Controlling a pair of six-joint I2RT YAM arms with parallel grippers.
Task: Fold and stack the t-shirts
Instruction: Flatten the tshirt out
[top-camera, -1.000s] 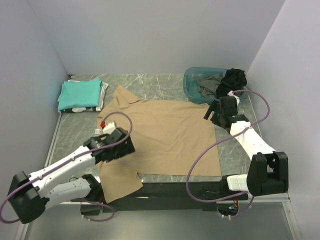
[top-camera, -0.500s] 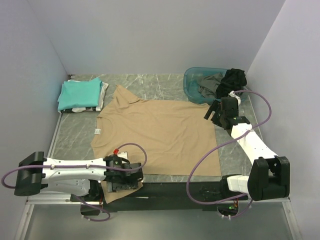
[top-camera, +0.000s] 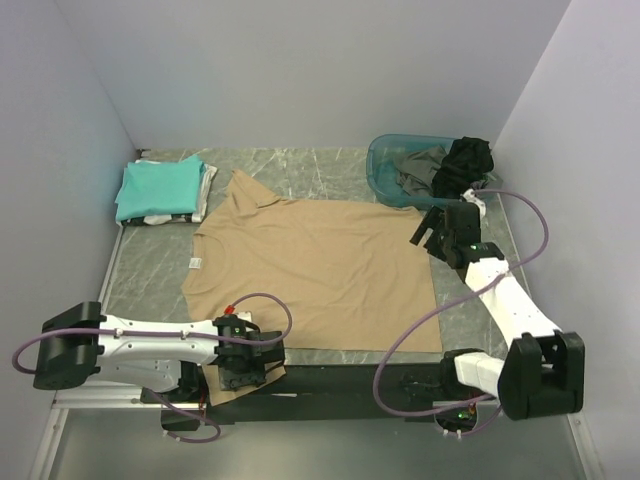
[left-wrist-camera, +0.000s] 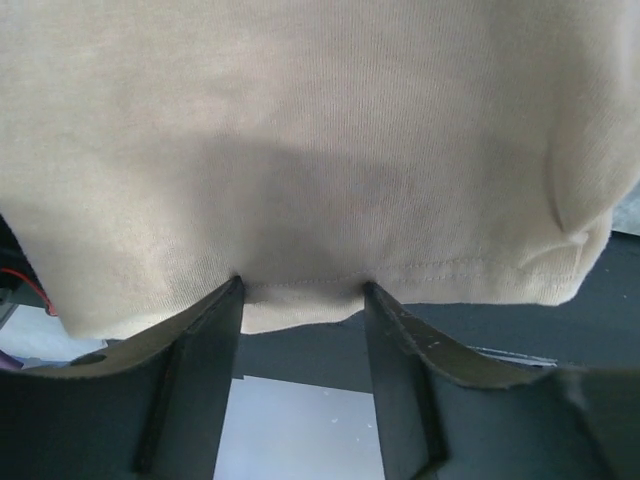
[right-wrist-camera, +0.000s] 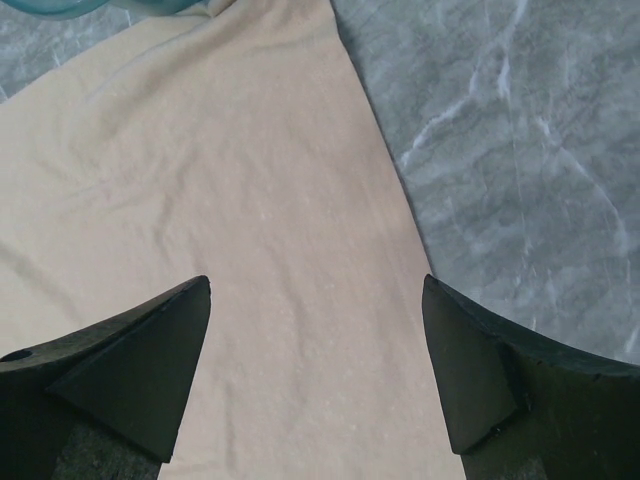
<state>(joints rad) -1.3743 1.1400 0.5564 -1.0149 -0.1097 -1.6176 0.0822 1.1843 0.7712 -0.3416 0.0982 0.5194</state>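
The large tan t-shirt (top-camera: 330, 265) lies spread flat on the marble table, its white neck label (top-camera: 196, 263) at the left. One sleeve (top-camera: 240, 385) hangs over the near edge. My left gripper (top-camera: 246, 364) sits low at that sleeve. In the left wrist view the gripper (left-wrist-camera: 300, 287) is open, its fingertips (left-wrist-camera: 228, 300) touching the sleeve's stitched hem (left-wrist-camera: 450, 272). My right gripper (top-camera: 440, 233) is open above the shirt's far right part; in the right wrist view the gripper (right-wrist-camera: 315, 290) hovers over the cloth (right-wrist-camera: 250, 220) near its right edge. A folded teal t-shirt (top-camera: 158, 187) tops a stack with a white one (top-camera: 160, 217).
A clear teal basket (top-camera: 385, 165) at the back right holds a dark grey garment (top-camera: 420, 168) and a black one (top-camera: 468, 160). Grey walls close in the left, back and right. The table's dark front edge (top-camera: 350, 360) runs under the shirt's hem.
My left arm has swung from the shirt's left side down to the near edge and now rests at the hanging sleeve. My right gripper has shifted slightly to the right.
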